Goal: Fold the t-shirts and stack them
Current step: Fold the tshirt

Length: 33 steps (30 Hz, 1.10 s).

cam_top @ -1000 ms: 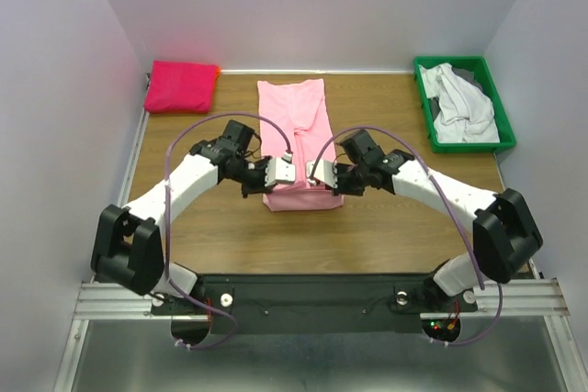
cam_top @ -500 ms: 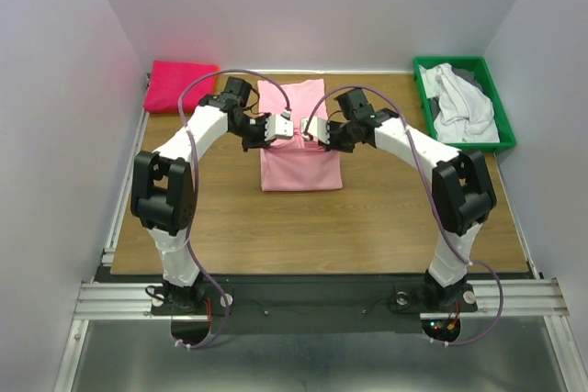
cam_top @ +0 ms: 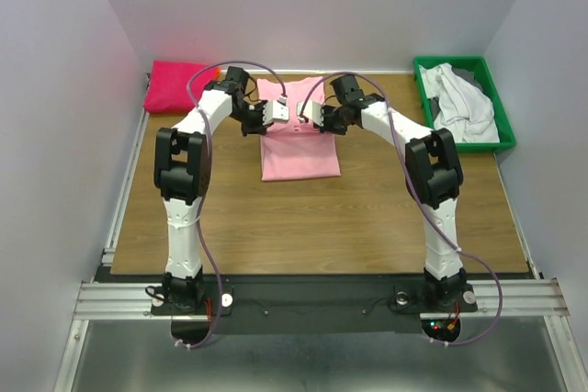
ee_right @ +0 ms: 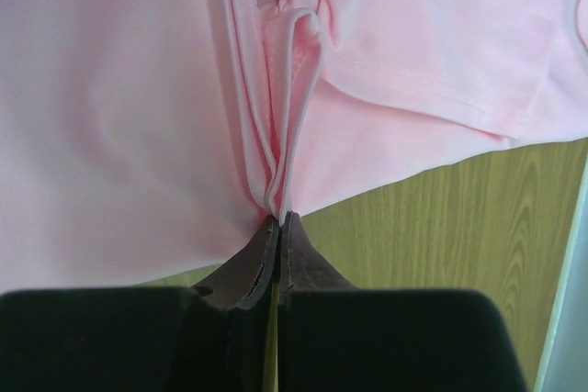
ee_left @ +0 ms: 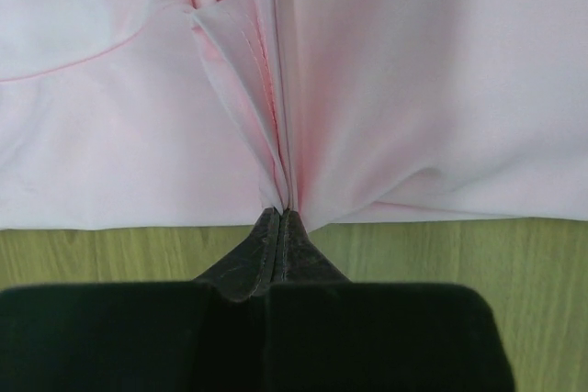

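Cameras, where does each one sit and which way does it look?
Top external: above and behind the robot, looking down at the table; the left arm and right arm show whole.
Left wrist: on the left arm, looking along the left gripper, shut on the light pink t-shirt; only its dark fingers show.
Right wrist: on the right arm, looking along the right gripper, shut on that shirt; only its fingers show.
Shared: all three see the light pink t-shirt and the wood table.

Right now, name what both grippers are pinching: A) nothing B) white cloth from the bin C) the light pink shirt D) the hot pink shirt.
C: the left gripper and right gripper each clamp a fold of the light pink shirt in their wrist views.
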{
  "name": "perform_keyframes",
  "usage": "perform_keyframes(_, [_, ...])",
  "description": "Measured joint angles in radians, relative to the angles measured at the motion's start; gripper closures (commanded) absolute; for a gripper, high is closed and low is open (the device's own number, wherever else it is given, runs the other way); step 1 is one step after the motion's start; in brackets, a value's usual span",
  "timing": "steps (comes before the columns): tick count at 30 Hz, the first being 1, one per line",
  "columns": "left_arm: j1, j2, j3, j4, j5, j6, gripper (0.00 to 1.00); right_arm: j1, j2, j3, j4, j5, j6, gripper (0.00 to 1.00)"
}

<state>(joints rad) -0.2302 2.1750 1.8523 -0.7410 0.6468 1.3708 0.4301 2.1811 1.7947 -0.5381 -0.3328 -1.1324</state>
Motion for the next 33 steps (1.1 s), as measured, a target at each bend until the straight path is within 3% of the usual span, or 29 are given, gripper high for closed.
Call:
perform_keyframes(1, [0.003,0.016,0.004,0.007,0.0,0.0,0.93,-0.003,0.013,0.009,-0.002,0.0,-0.001,0.94])
perform_keyframes(2, [0.003,0.027,0.007,0.013,-0.001,-0.003,0.86,-0.006,0.03,0.021,-0.004,0.0,-0.001,0.81])
perform_keyframes(3, [0.004,0.036,0.008,0.023,-0.002,-0.01,0.72,-0.006,0.04,0.029,-0.003,0.001,-0.002,0.71])
perform_keyframes(4, [0.005,0.04,0.008,0.031,-0.004,-0.016,0.67,-0.007,0.056,0.042,-0.003,0.004,-0.002,0.55])
perform_keyframes(5, [0.005,0.045,0.009,0.043,-0.007,-0.029,0.58,-0.007,0.062,0.047,-0.004,0.011,0.003,0.49])
perform_keyframes(8, [0.01,0.049,0.02,0.083,-0.015,-0.063,0.5,-0.01,0.071,0.06,-0.008,0.03,0.018,0.33])
perform_keyframes(15, [0.053,0.009,0.043,0.184,-0.015,-0.195,0.5,-0.035,0.042,0.122,-0.001,0.055,0.077,0.36])
perform_keyframes(22, [0.068,-0.344,-0.354,0.292,0.0,-0.277,0.52,-0.047,-0.261,-0.176,0.014,0.018,0.105,0.62])
perform_keyframes(26, [0.013,-0.45,-0.531,0.327,0.011,-0.306,0.53,0.001,-0.323,-0.27,0.018,-0.013,0.145,0.66])
perform_keyframes(33, [-0.069,-0.45,-0.718,0.395,-0.006,-0.338,0.53,0.055,-0.314,-0.393,0.014,-0.055,0.199,0.68])
